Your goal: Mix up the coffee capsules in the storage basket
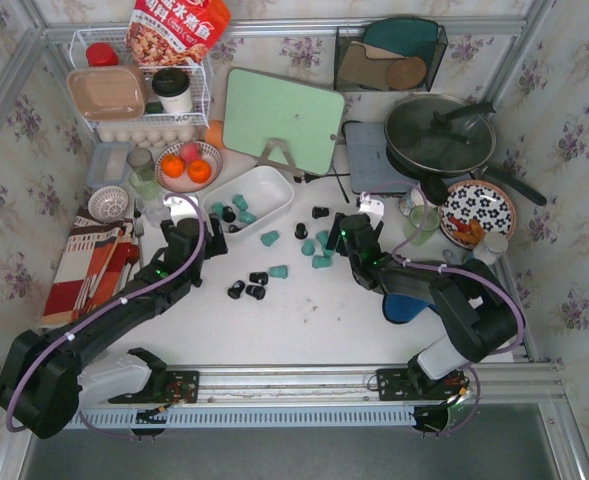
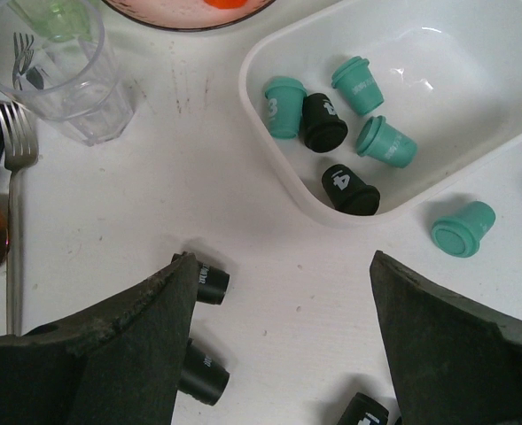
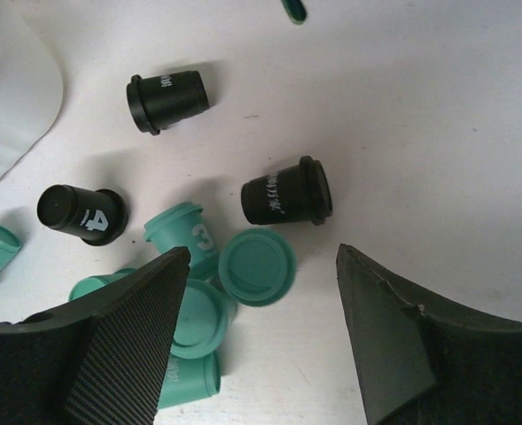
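Reaching forward over coffee capsules (image 3: pixel 257 266) | left jaws open | right jaws open

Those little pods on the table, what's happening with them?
Two robot arms are working with green and black pods and a white tub. Five pods lie in the tub, the rest on the table. The left claw hangs open over black ones, the right claw over a green cluster. Neither holds anything.

A white "4" marks the black capsule (image 3: pixel 81 214) — "3" the teal capsule (image 3: pixel 183 232).
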